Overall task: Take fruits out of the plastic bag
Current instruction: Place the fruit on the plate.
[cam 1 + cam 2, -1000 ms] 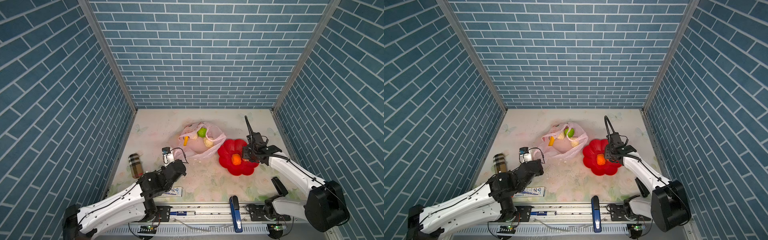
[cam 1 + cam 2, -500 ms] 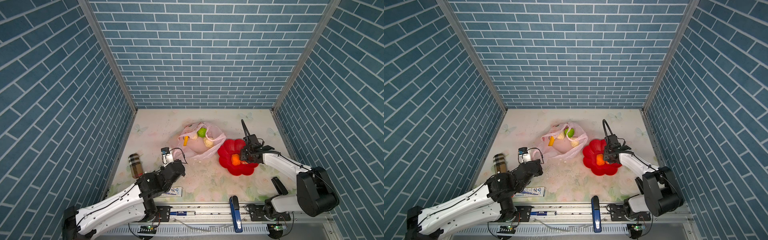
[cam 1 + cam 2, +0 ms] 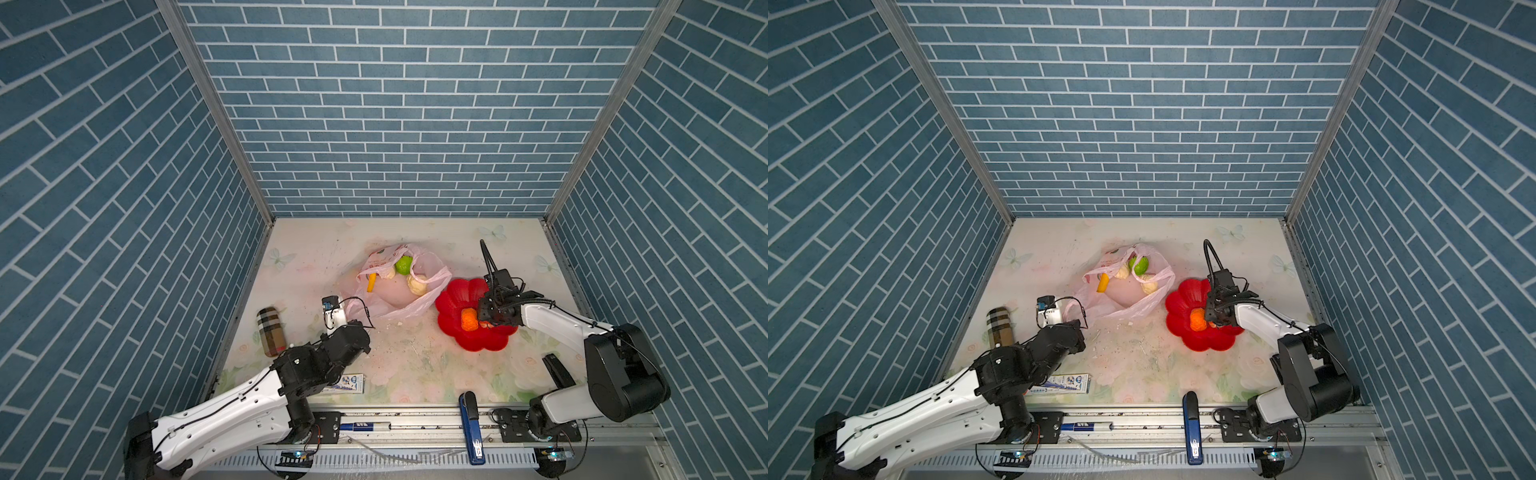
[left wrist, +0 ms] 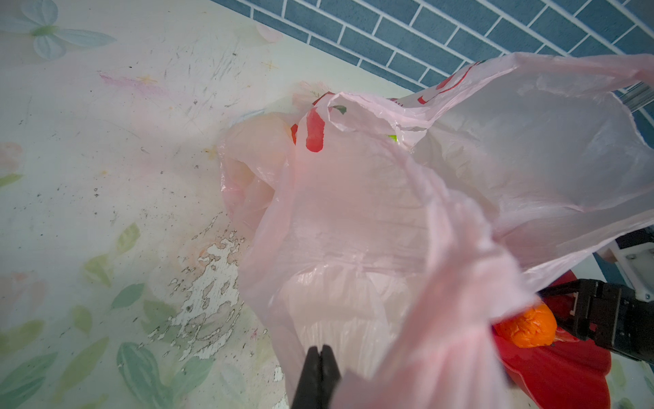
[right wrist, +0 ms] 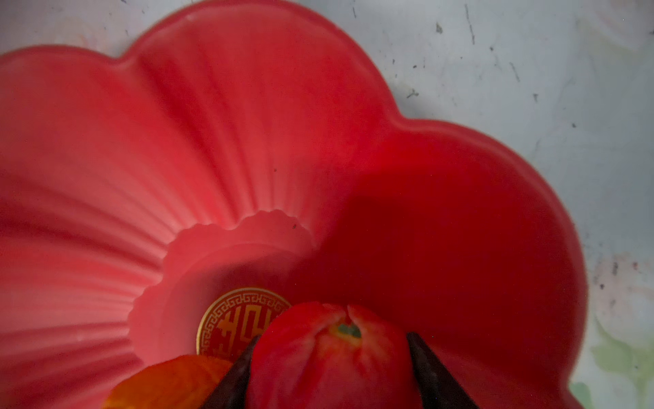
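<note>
The left fingers (image 4: 319, 361) are pinched shut on the plastic bag (image 3: 399, 291). The right fingers (image 3: 484, 321), half open, clasp the red fruit (image 5: 318, 354) over the plate (image 3: 478, 338), at the bag's 4 o'clock. Released carelessly, it could nudge the orange fruit (image 3: 468, 319) or roll onto the tabletop (image 3: 415, 365).

We see the pale-pink plastic bag (image 3: 390, 297) open, holding a green ball (image 3: 403, 265), banana (image 3: 371, 283) and beige fruits (image 3: 417, 285); the orange (image 3: 468, 319) and red fruit (image 5: 329, 357) are outside it.
</note>
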`<action>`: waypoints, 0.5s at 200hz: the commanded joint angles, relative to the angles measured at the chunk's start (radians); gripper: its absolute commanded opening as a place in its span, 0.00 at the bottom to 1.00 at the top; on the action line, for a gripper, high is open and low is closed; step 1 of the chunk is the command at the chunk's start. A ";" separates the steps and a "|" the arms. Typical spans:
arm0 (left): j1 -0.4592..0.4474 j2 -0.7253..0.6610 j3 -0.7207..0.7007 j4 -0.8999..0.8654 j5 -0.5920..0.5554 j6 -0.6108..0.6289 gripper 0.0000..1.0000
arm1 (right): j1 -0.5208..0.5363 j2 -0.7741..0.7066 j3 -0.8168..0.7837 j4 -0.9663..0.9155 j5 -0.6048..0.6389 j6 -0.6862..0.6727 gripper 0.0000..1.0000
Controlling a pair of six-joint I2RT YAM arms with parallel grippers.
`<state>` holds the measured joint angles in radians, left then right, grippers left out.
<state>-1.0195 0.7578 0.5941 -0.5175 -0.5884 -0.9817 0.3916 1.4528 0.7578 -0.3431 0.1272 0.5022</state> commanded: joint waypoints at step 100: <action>-0.004 -0.015 -0.016 -0.005 -0.010 0.003 0.00 | -0.003 -0.120 0.052 -0.127 -0.001 0.003 0.72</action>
<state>-1.0195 0.7563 0.5903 -0.5110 -0.5865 -0.9833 0.3916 1.3846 0.7601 -0.4038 0.1272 0.5003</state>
